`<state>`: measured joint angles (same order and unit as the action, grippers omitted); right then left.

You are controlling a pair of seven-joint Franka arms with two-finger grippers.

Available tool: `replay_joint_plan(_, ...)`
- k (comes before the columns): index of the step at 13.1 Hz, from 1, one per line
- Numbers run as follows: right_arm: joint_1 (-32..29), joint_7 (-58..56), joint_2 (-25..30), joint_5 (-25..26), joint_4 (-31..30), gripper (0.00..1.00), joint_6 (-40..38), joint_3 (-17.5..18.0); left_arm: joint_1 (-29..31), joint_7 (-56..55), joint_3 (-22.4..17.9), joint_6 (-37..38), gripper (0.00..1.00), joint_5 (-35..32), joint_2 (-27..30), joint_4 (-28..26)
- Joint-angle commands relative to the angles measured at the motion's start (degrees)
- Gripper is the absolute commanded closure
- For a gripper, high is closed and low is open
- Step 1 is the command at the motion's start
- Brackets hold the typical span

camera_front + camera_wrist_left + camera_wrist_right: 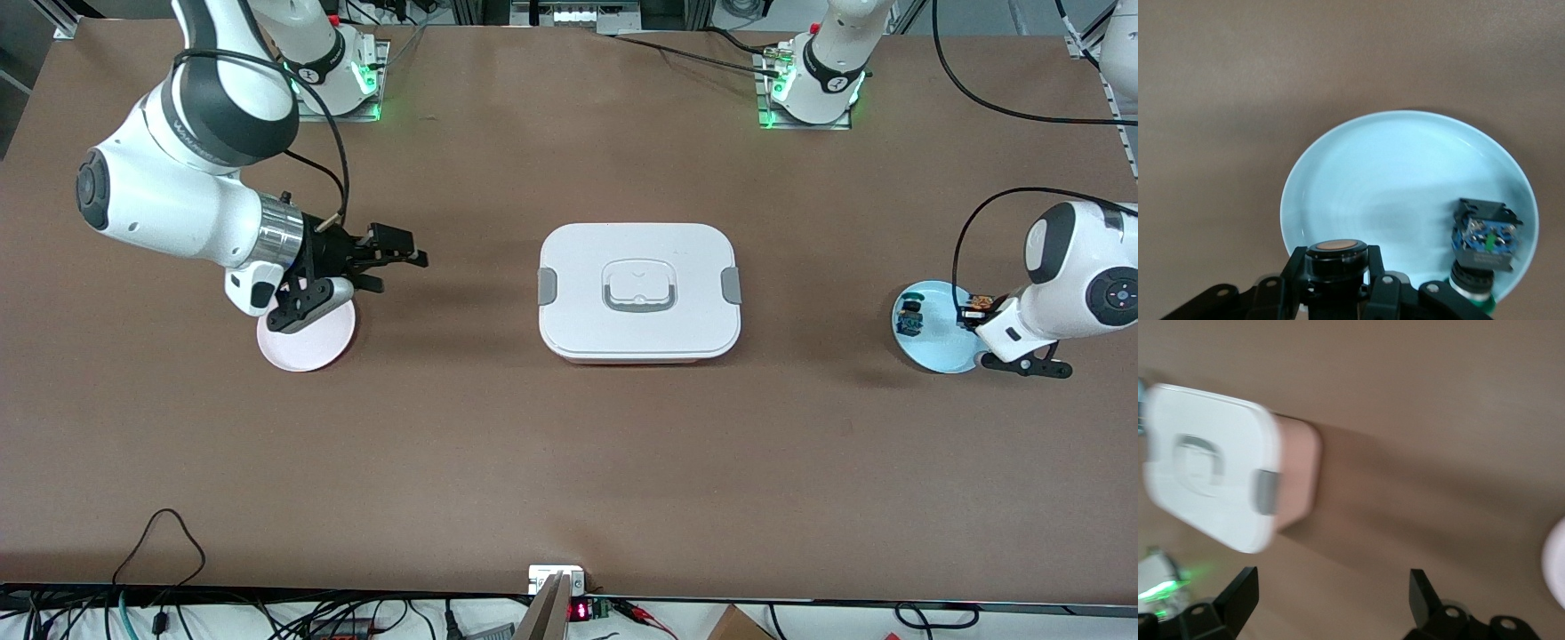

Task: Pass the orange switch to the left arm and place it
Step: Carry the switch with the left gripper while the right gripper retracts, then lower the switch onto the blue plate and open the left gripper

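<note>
The orange switch point(978, 303) is gripped in my left gripper point(972, 311) just over the light-blue plate point(938, 351) at the left arm's end of the table. In the left wrist view the fingers point(1373, 263) clamp the switch's black body, and its orange-tan face point(1335, 247) shows on top. The white box point(638, 289) with grey clips stands in the middle of the table; it also shows in the right wrist view point(1211, 467). My right gripper point(404, 253) is open and empty, in the air beside the pink plate point(307, 342), pointing toward the box.
A similar tiny part with a blue body point(910, 316) lies on the light-blue plate, seen in the left wrist view too point(1485, 237). The pink plate holds nothing that I can see. Bare brown table lies nearer the front camera than the box.
</note>
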<state>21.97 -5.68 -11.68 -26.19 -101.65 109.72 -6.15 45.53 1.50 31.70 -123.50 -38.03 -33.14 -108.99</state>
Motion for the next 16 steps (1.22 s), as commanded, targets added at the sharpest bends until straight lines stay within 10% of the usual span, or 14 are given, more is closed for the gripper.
replay_joint_plan(1,-0.08,9.70,1.31,10.69,1.19,0.00,-6.51,0.09,0.97,0.96,0.38,-4.36,0.96,-4.32,-5.33,2.02)
replay_joint_plan(5,-4.46,10.44,1.31,25.29,7.85,0.00,-16.89,0.18,0.01,0.35,-0.76,-4.47,0.77,-5.92,-5.70,2.03)
replay_joint_plan(6,-7.00,9.73,1.31,25.75,9.53,0.00,-17.51,0.18,0.09,0.79,-0.59,-4.12,0.24,-5.92,-5.62,2.03)
replay_joint_plan(7,-9.29,9.81,1.31,26.62,10.85,0.00,-17.52,0.09,0.61,0.96,-0.15,-3.85,0.00,-5.92,-5.01,2.03)
replay_joint_plan(16,-20.38,9.55,5.43,30.32,10.96,0.00,-17.26,3.08,0.80,0.97,19.09,26.11,0.00,-1.26,0.54,20.20)
